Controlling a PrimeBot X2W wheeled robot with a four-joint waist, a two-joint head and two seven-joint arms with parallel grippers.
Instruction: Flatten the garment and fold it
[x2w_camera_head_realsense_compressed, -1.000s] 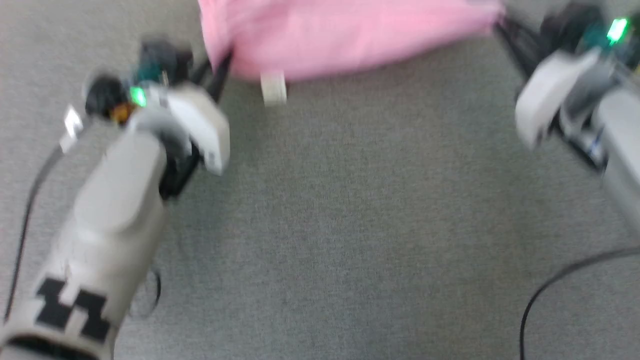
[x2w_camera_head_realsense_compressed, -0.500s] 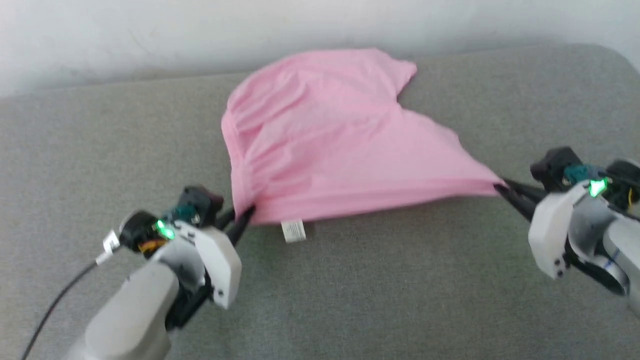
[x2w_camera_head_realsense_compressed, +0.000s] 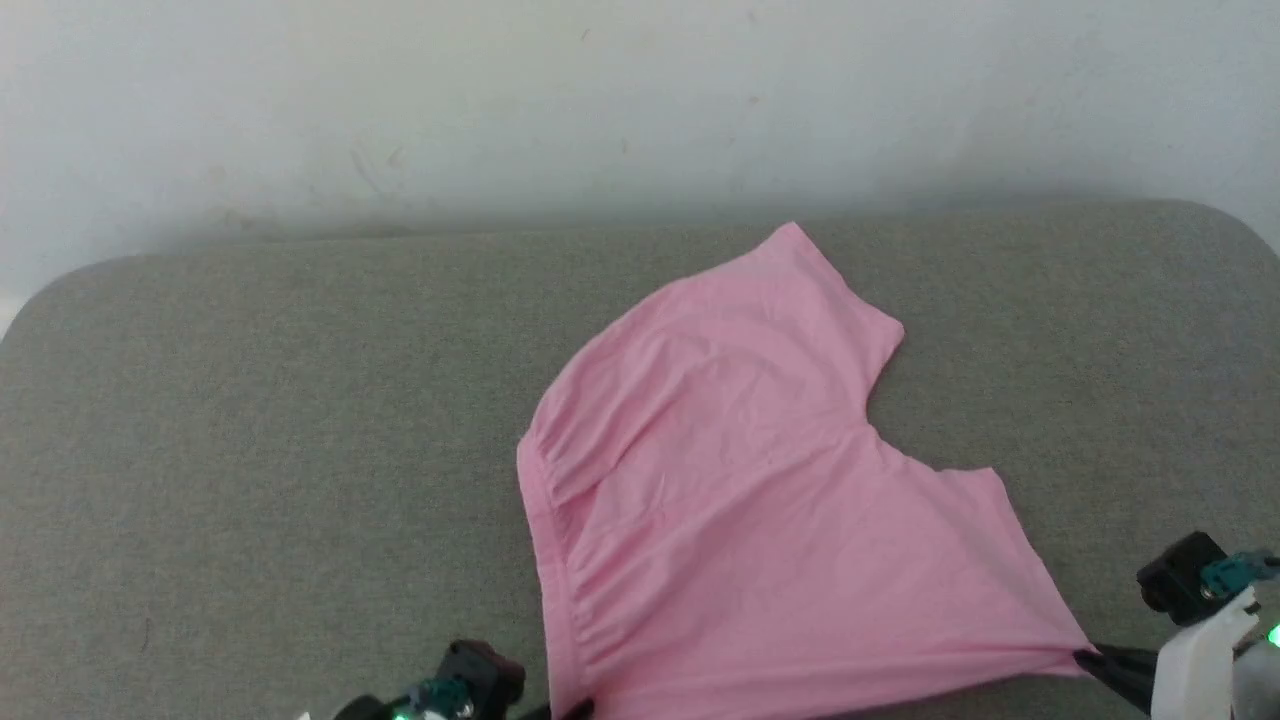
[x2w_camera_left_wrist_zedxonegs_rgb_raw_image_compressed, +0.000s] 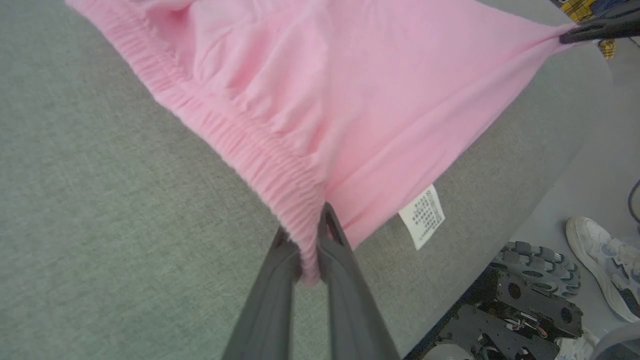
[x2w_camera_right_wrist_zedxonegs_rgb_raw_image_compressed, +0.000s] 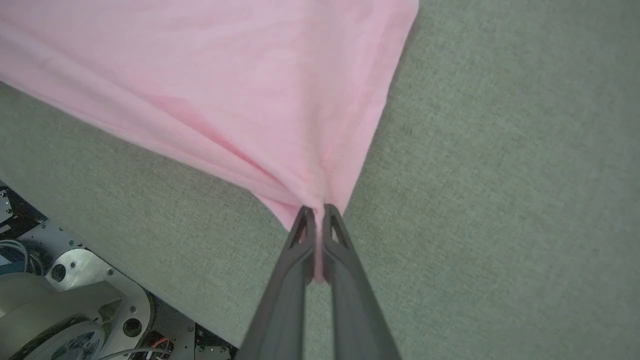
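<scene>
Now left tool (x2w_camera_left_wrist_zedxonegs_rgb_raw_image_compressed: 311, 240) clamps the garment (x2w_camera_head_realsense_compressed: 740, 500) at its waistband (x2w_camera_left_wrist_zedxonegs_rgb_raw_image_compressed: 235, 145), right tool (x2w_camera_right_wrist_zedxonegs_rgb_raw_image_compressed: 315, 215) at a leg hem (x2w_camera_right_wrist_zedxonegs_rgb_raw_image_compressed: 386, 100). Pull evenly apart, low over the counter (x2w_camera_head_realsense_compressed: 250, 420), smoothing wrinkles.

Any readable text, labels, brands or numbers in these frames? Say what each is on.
Unreadable: the white care label on the pink shorts carries rows of print, too small and blurred to make out.
No other word, brand, number or sign can be read.
</scene>
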